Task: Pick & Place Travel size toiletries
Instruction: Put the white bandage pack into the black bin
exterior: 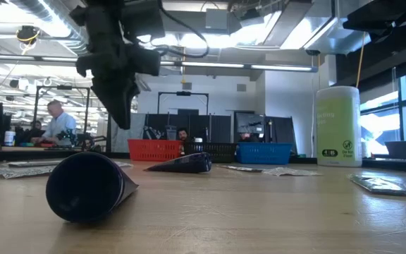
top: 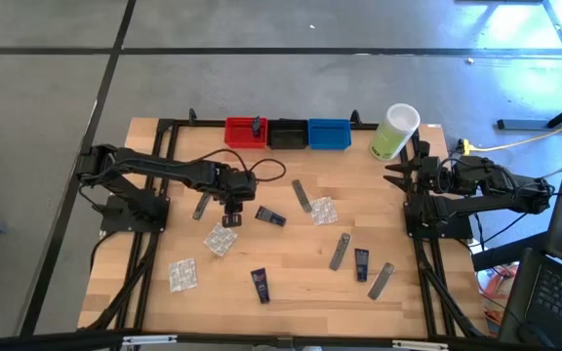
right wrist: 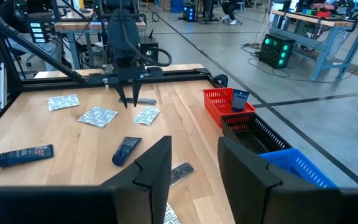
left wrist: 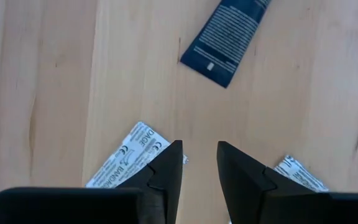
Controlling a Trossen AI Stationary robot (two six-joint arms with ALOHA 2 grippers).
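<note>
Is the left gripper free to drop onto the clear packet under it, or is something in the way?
Probably yes. The left gripper hangs above the clear packet, fingers apart and empty. Nothing lies between them; the nearest navy tube lies apart on bare wood.

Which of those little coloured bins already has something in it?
The red bin, leftmost of the three: a dark tube stands in it. The black bin and blue bin look empty.
</note>
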